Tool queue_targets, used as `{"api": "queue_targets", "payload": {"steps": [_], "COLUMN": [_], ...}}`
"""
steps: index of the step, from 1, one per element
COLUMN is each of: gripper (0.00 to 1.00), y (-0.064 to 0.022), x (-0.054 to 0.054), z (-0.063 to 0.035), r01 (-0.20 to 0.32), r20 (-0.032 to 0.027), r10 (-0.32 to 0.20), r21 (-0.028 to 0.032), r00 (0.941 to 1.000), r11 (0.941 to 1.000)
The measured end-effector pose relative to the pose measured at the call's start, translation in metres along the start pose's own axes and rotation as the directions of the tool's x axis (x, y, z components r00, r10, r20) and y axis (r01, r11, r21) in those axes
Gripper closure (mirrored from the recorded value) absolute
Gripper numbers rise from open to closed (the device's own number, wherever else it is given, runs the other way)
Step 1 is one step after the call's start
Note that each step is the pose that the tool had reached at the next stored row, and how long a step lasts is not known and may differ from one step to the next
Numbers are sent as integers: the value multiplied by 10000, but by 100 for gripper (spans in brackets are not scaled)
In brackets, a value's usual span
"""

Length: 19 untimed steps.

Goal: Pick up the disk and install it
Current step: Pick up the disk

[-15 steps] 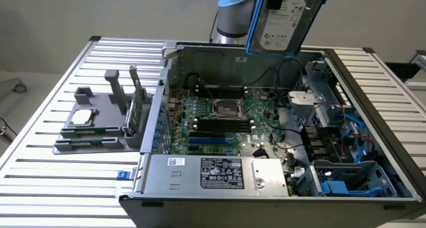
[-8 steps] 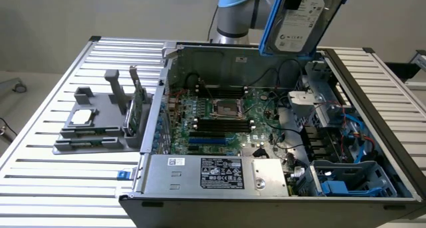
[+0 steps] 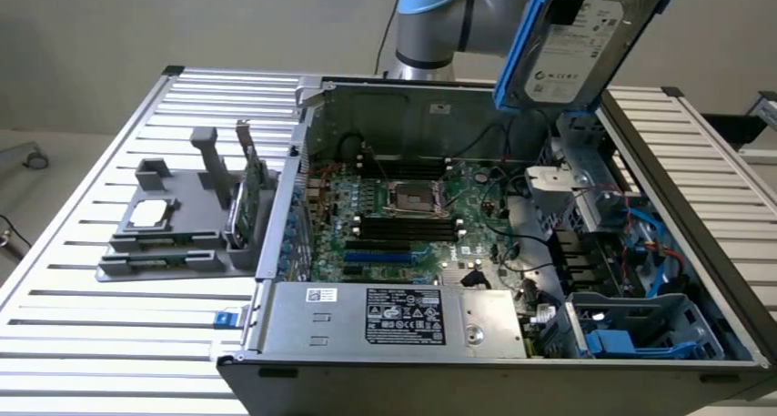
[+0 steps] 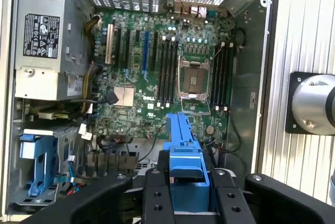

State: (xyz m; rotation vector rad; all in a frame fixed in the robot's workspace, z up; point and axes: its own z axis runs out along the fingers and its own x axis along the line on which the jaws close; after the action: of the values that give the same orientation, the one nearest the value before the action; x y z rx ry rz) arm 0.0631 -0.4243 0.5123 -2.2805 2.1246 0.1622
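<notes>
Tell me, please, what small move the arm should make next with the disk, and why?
Probably move it across toward the blue drive bay: the fingers hold the disk by its blue carrier high above the open computer case, over the motherboard, not the bay.

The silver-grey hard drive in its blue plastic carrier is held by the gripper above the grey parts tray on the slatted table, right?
No. The gripper holds the silver-grey hard drive in its blue plastic carrier above the open metal computer case, not above the grey parts tray; the exterior view shows this.
</notes>
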Motion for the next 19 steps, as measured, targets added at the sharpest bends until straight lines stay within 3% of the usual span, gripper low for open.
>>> {"api": "queue_targets", "payload": {"steps": [10,16,19], "gripper": [67,67,67], "y": [-130,-183,-190], "x": [298,444,502], "z": [-47,-64,-70], "r01": [2,12,21], "r20": [-1,-9,-19], "r10": [-2,-12,-21], "r21": [24,136,253], "r00": [10000,10000,10000], "r11": [10000,9999,9997]}}
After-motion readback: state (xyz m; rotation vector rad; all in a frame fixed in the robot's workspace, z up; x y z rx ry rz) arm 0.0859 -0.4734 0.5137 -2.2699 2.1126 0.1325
